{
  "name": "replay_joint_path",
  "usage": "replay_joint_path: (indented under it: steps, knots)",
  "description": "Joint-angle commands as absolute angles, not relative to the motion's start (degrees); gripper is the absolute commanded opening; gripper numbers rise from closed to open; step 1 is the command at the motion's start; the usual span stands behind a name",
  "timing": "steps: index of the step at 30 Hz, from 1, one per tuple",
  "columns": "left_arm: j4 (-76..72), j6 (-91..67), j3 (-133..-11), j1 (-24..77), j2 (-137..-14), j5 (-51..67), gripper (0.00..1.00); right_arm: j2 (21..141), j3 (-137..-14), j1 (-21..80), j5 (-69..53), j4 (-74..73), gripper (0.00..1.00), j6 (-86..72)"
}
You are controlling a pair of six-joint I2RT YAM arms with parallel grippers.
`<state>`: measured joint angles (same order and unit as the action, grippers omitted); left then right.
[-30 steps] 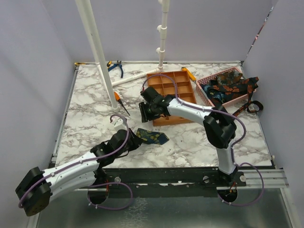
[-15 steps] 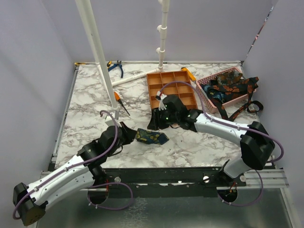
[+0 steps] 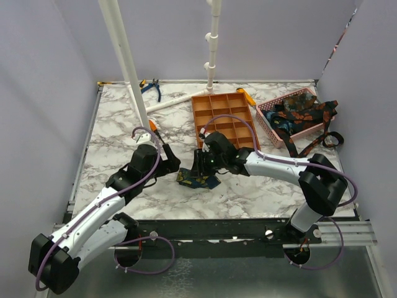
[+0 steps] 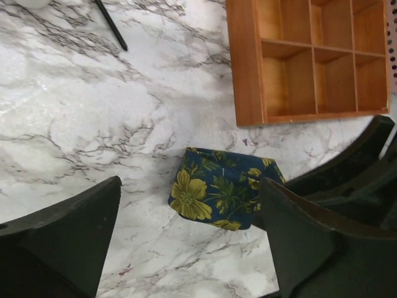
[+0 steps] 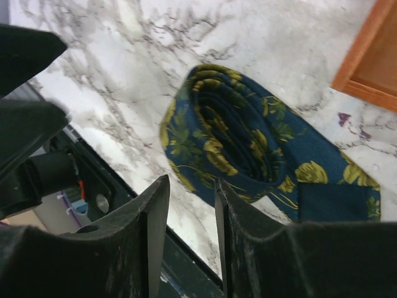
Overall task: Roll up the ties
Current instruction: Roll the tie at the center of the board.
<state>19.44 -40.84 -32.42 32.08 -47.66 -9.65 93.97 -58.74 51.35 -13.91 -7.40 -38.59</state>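
A navy tie with yellow flowers (image 3: 197,179) lies rolled into a coil on the marble. In the left wrist view the tie (image 4: 220,195) sits just beyond my left gripper (image 4: 189,236), whose jaws stand wide open and apart from it. My right gripper (image 5: 191,186) hovers right over the coil (image 5: 248,143), its jaws a narrow gap apart with only marble between them. From above, the left gripper (image 3: 170,166) is to the left of the roll and the right gripper (image 3: 201,166) is at its far edge. More ties (image 3: 301,112) are heaped in the pink basket.
The orange compartment tray (image 3: 226,118) stands just behind the roll. The pink basket (image 3: 273,127) is at the back right, with a tie strap (image 3: 324,139) hanging over its side. A screwdriver (image 3: 156,133), pliers (image 3: 151,87) and white pipes (image 3: 127,68) are at the left and back.
My left gripper has opened, let go of the rolled tie and drawn back to the left. My right gripper has swung from the tray down to the roll, its jaws narrowing slightly.
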Motion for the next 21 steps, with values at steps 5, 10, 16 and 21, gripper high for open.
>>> replay_joint_path:
  steps: [5,10,16,21]
  knots:
    - [16.08,-35.45,-32.26,31.73,-50.50,4.43,0.99,96.34,-55.21,51.19,-7.76,-9.28,0.38,-38.61]
    - [15.73,-31.36,-34.32,31.64,-55.96,10.48,0.99,95.89,-53.35,50.43,-7.48,-8.93,0.38,-37.71]
    - [14.92,-28.10,-35.98,31.49,-60.51,13.73,0.99,95.26,-50.73,48.89,-8.79,-7.22,0.38,-36.12]
    - [12.32,-26.35,-36.83,29.90,-65.09,18.73,0.99,95.23,-48.49,47.56,-11.04,-4.47,0.37,-34.78]
